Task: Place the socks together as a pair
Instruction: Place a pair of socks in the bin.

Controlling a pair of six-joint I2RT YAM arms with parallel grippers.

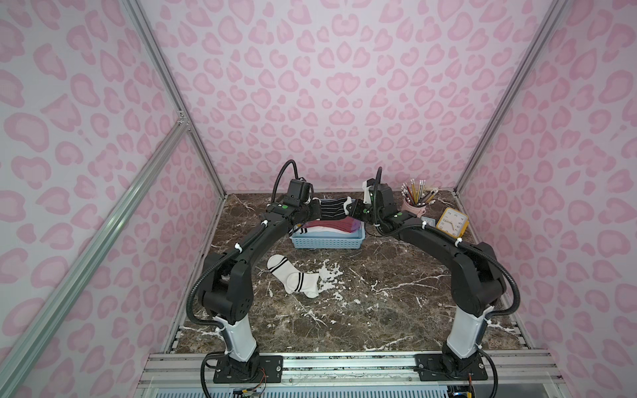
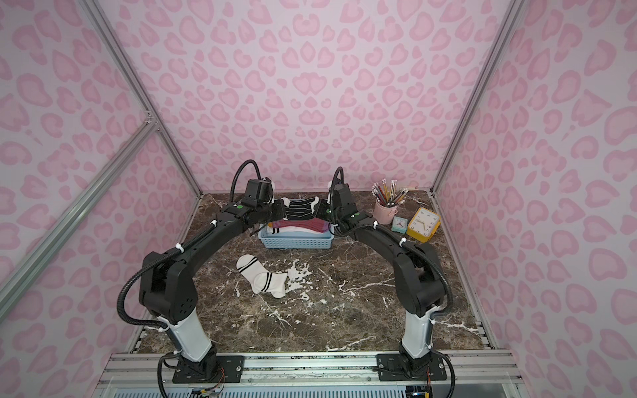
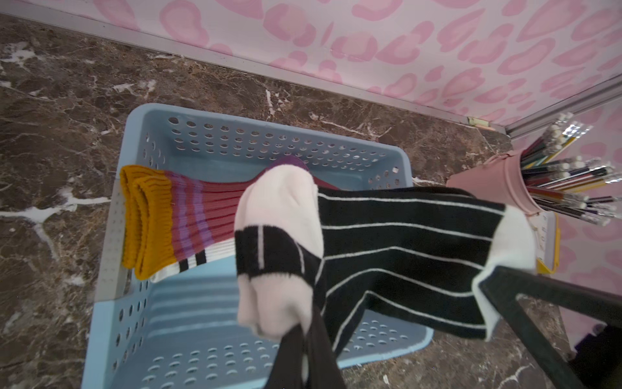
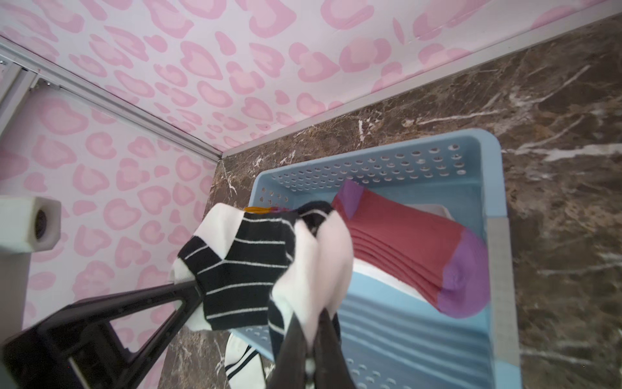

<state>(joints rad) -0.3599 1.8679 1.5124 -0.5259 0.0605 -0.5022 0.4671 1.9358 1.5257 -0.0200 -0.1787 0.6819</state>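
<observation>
Black socks with thin white stripes [image 1: 332, 208] [image 2: 300, 208] hang stretched above the blue basket [image 1: 327, 243] at the back of the table. My left gripper [image 3: 304, 331] [image 1: 319, 211] is shut on their white end. At the opposite end, my right gripper [image 4: 314, 316] [image 1: 351, 207] pinches white fabric too. Inside the basket lie maroon socks [image 3: 215, 208] [image 4: 404, 249] with mustard cuffs and purple toes, on top of a white sock with black bands [image 3: 192, 262]. White socks with two black bands [image 1: 293, 279] [image 2: 263, 277] lie on the marble in front of the basket.
A pink cup of pencils [image 1: 415, 205], a small teal clock [image 2: 398, 224] and a yellow clock [image 1: 452, 222] stand at the back right, close to my right arm. Pink patterned walls enclose the table on three sides.
</observation>
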